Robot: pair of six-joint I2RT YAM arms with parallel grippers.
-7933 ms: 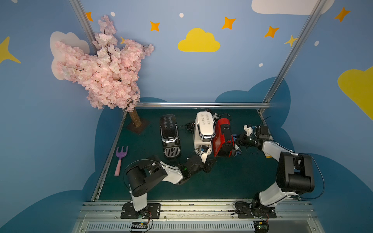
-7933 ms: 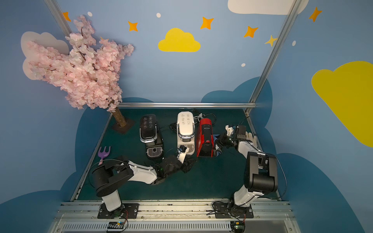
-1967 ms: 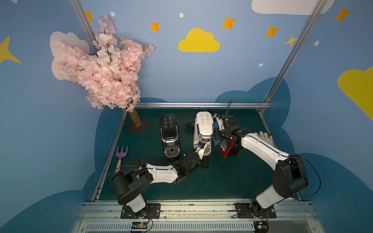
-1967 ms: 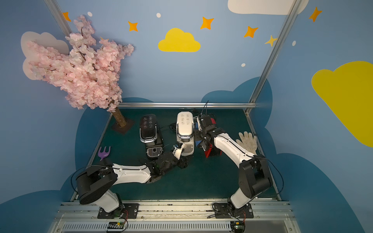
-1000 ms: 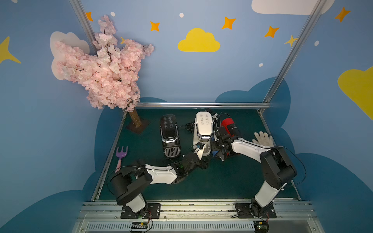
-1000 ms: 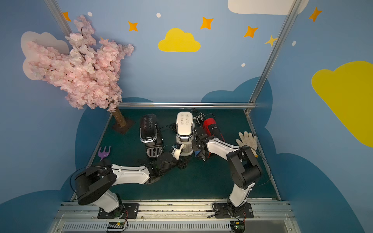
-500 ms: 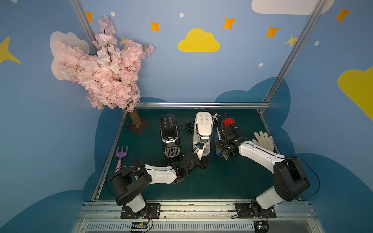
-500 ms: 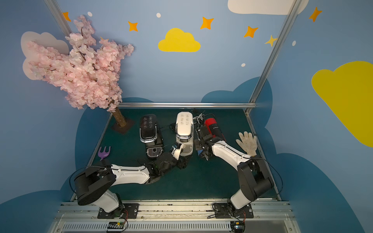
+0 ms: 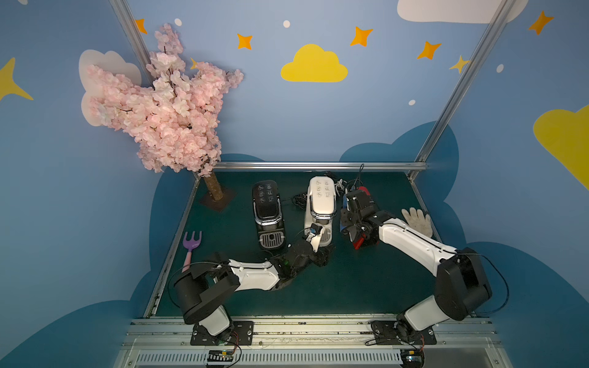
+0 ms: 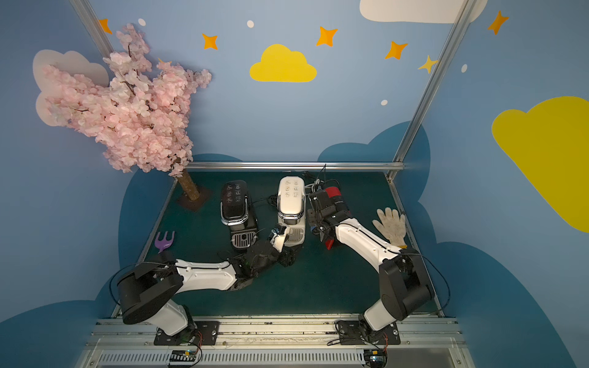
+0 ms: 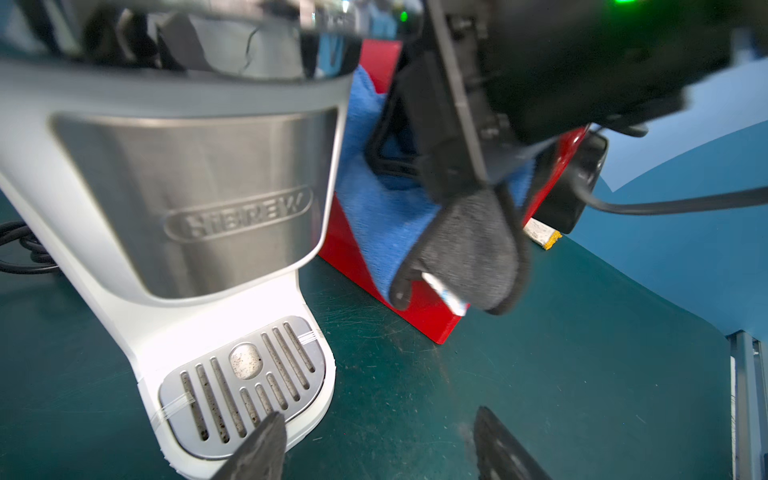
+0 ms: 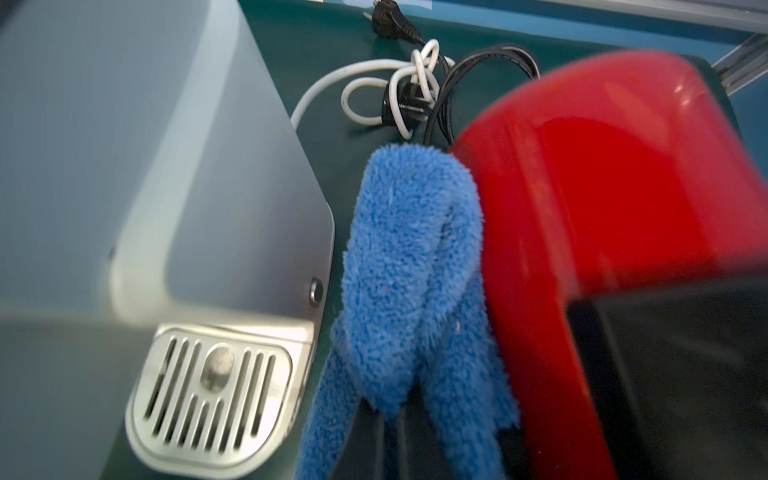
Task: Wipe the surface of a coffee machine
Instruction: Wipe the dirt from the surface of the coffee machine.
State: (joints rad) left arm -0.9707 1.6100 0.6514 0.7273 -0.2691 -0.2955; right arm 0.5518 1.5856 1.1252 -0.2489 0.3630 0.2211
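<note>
The cream-white coffee machine (image 9: 322,204) (image 10: 290,197) stands mid-table between a black machine and a red one. My left gripper (image 11: 382,453) (image 9: 322,257) sits low on the mat at the machine's front. It is open and empty, with one fingertip (image 11: 262,449) over the corner of the silver drip grille (image 11: 245,386). My right gripper (image 12: 392,419) (image 9: 346,223) is shut on a fluffy blue cloth (image 12: 407,270) (image 11: 382,208). The cloth hangs in the gap between the white machine's right side (image 12: 187,166) and the red machine. I cannot tell whether it touches the white side.
A black machine (image 9: 267,210) stands left of the white one. The red-and-black machine (image 9: 360,243) (image 12: 602,187) is close on the right. Tangled cords and plugs (image 12: 399,91) lie behind. A white glove (image 9: 417,220), a purple fork (image 9: 191,245) and a blossom tree (image 9: 165,111) occupy the edges.
My right arm's elbow has swung out to the right while its gripper keeps the blue cloth beside the white machine. The left arm has not moved.
</note>
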